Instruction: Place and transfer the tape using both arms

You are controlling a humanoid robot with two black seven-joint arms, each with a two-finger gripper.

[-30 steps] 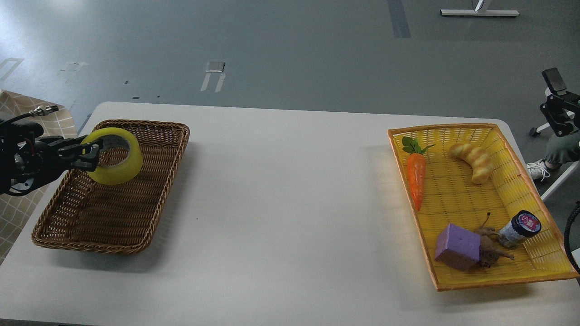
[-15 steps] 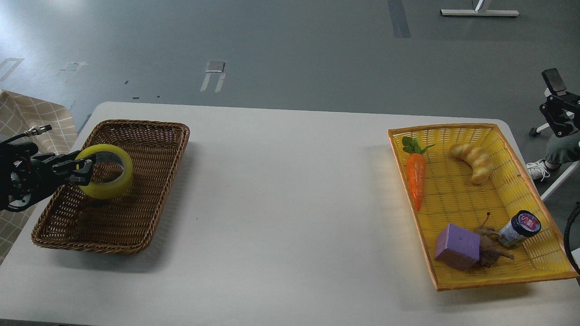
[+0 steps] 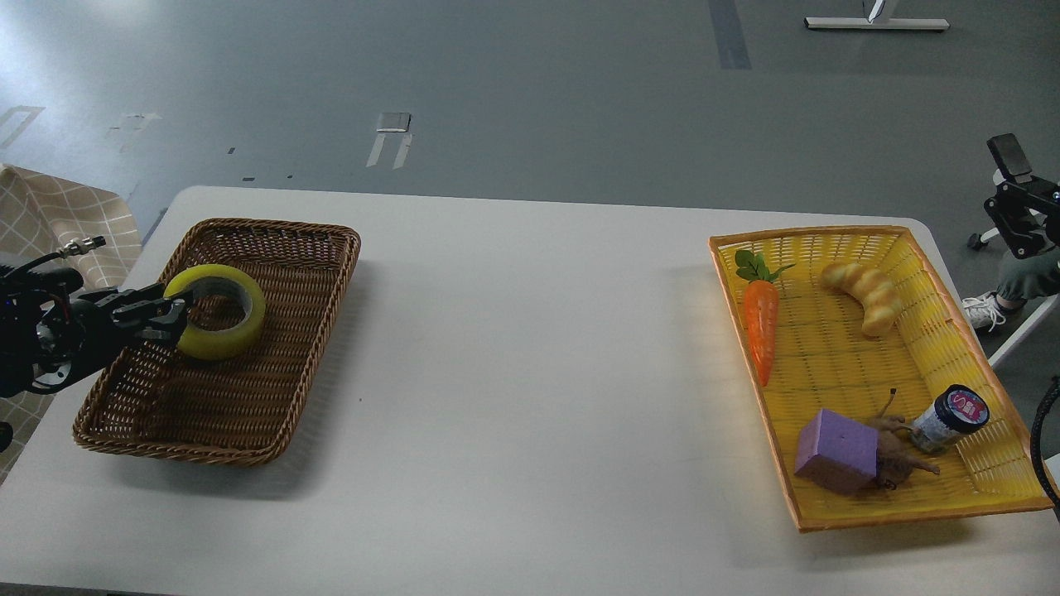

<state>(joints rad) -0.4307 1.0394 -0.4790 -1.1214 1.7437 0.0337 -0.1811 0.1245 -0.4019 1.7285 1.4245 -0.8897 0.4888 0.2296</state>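
The tape (image 3: 235, 333), a yellow translucent roll with a grey core, lies low in the far left part of a brown wicker basket (image 3: 248, 223) on the left of the white table. My left gripper (image 3: 175, 313) reaches in from the left edge, over the basket's left rim. Its fingers are shut on the left wall of the roll. My right gripper is partly in view at the right edge.
A yellow basket (image 3: 816, 233) at the right holds a toy carrot (image 3: 760, 323), a bread roll (image 3: 865, 294), a purple block (image 3: 836, 451), a small jar (image 3: 952, 418) and a brown toy figure (image 3: 901, 457). White table (image 3: 530, 348) lies between the baskets.
My left gripper lowered the tape from above the basket down into it. In the last half second the gripper, the tape and the brown basket shifted a little to the right.
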